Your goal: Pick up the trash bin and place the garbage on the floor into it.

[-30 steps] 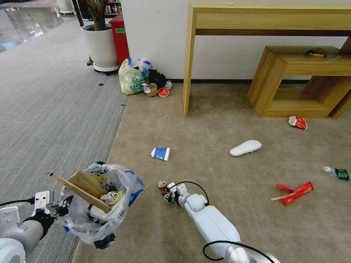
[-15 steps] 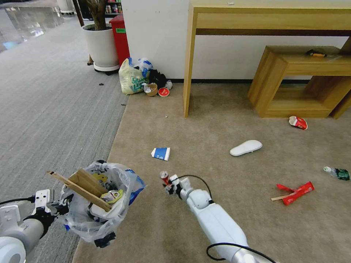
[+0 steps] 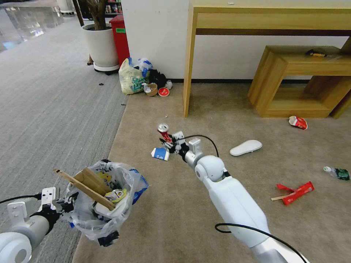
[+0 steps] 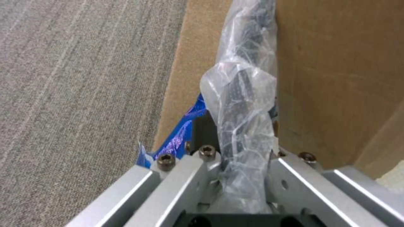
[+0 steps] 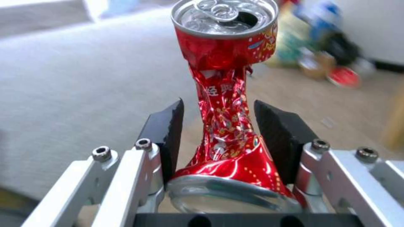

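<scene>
The right gripper (image 3: 169, 140) had the crushed can (image 3: 163, 132) clamped at its pinched waist — dark pads (image 5: 170, 126) squeezed in from both sides, the can's long axis running straight out past the fingertips, open top outward. It hung in the air over the beige floor (image 3: 226, 109), above the blue-white cup (image 3: 160, 153). The trash bin (image 3: 104, 199) sat low on the left side, off the carpet, its bagged rim pinched tight in the left gripper (image 3: 67, 206). By my read, the can lay ahead and to the right of the bin's mouth — already crowded with cardboard (image 3: 86, 184).
</scene>
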Available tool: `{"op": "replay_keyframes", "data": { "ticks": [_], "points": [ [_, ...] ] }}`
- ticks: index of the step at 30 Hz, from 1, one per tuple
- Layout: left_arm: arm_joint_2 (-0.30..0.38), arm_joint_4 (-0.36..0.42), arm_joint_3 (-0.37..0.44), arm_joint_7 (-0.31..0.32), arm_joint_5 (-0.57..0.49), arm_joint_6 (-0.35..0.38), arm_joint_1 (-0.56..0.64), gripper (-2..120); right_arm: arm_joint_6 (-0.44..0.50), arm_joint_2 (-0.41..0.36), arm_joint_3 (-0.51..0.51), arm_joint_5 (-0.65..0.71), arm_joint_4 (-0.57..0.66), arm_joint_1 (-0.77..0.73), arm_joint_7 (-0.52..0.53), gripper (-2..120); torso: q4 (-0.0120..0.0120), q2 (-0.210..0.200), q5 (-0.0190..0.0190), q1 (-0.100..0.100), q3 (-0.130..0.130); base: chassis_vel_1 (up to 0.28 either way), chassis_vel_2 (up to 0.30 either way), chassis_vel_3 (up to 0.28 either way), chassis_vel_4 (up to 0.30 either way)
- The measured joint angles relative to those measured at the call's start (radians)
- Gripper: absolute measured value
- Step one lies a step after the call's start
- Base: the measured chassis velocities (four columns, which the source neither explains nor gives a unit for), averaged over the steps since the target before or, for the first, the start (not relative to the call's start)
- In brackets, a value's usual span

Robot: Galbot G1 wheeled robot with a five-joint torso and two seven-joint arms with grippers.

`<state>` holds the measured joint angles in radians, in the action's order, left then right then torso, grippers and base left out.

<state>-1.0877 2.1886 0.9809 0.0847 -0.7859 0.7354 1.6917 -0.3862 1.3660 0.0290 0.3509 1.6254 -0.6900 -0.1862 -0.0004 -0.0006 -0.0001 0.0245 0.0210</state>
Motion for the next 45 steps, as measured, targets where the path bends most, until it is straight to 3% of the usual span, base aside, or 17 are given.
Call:
{"op": "replay_keyframes", "data": {
  "ticks": [9, 15, 21, 22, 37, 45],
  "points": [
    [0.013, -0.014, -0.025, 0.001, 0.002, 0.000, -0.026, 0, -0.058, -0.046, 0.251, 0.065, 0.213, 0.018, 0.004, 41, 0.0001, 0.000, -0.0001, 0.000, 0.000, 0.000, 0.000, 0.000, 0.000],
    [0.016, -0.014, -0.027, 0.003, -0.002, 0.000, -0.034, 0, -0.084, -0.039, 0.392, 0.100, 0.221, 0.030, 0.040, 41, 0.0001, 0.000, -0.0002, 0.000, 0.000, 0.000, 0.000, 0.000, 0.000],
    [0.012, -0.014, -0.023, 0.002, -0.003, 0.000, -0.033, 0, -0.090, -0.029, 0.445, 0.102, 0.189, 0.028, 0.084, 41, 0.0001, 0.000, -0.0001, 0.000, 0.000, 0.000, 0.000, 0.000, 0.000],
    [0.010, -0.015, -0.022, 0.000, -0.003, 0.000, -0.033, 0, -0.091, -0.026, 0.452, 0.101, 0.179, 0.026, 0.107, 48, 0.0001, 0.000, -0.0002, 0.000, 0.000, 0.000, 0.000, 0.000, 0.000],
    [0.009, -0.025, -0.014, -0.006, -0.014, 0.000, -0.043, 0, -0.088, -0.024, 0.413, 0.127, 0.197, 0.005, 0.188, 99, 0.0001, 0.000, 0.0000, 0.000, 0.000, 0.000, 0.000, 0.000, 0.000],
    [-0.005, -0.023, -0.003, -0.019, -0.008, 0.000, -0.029, 0, -0.089, -0.033, 0.290, 0.131, 0.229, -0.040, 0.206, 100, 0.0002, 0.000, 0.0000, 0.000, 0.000, 0.000, 0.000, 0.000, 0.000]
  ]
}}
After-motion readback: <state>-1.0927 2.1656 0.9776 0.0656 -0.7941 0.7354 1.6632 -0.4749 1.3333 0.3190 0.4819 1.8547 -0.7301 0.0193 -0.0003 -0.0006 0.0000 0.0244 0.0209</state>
